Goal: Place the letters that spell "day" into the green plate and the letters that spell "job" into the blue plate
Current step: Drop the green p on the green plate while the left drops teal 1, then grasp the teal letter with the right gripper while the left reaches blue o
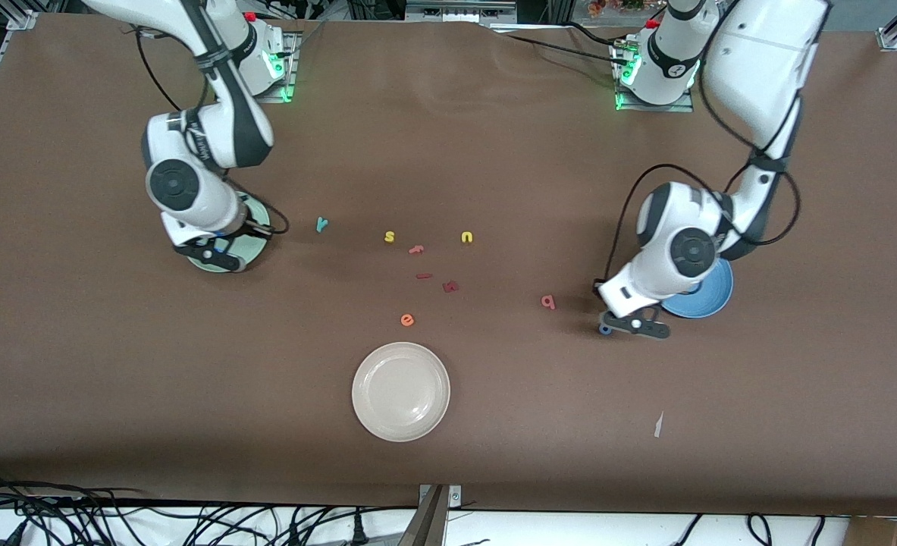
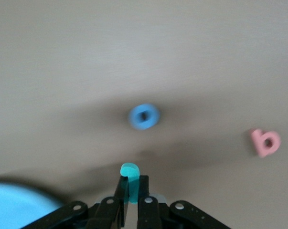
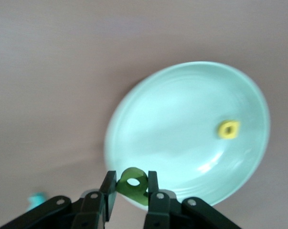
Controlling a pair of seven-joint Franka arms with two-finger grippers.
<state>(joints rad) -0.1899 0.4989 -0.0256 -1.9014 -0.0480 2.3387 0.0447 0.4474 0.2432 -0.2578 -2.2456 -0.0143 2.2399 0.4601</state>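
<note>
My left gripper (image 1: 635, 324) hangs low over the table beside the blue plate (image 1: 702, 296), shut on the teal hooked "j" (image 2: 129, 170) whose tip sticks out past the fingers. The blue ring "o" (image 2: 144, 117) lies on the table just by it, and the pink "b" (image 1: 548, 302) lies toward the middle. My right gripper (image 3: 132, 179) is over the rim of the green plate (image 3: 182, 109), shut on the dark green "d" (image 3: 134, 187). A yellow letter (image 3: 228, 129) lies in that plate. The teal "y" (image 1: 321, 224) lies on the table beside the green plate.
A cream-white plate (image 1: 401, 391) stands nearest the front camera. Mid-table lie a yellow "s" (image 1: 390, 236), a yellow "u" (image 1: 467, 237), an orange "e" (image 1: 407, 320) and dark red pieces (image 1: 450, 286). A paper scrap (image 1: 658, 425) lies toward the left arm's end.
</note>
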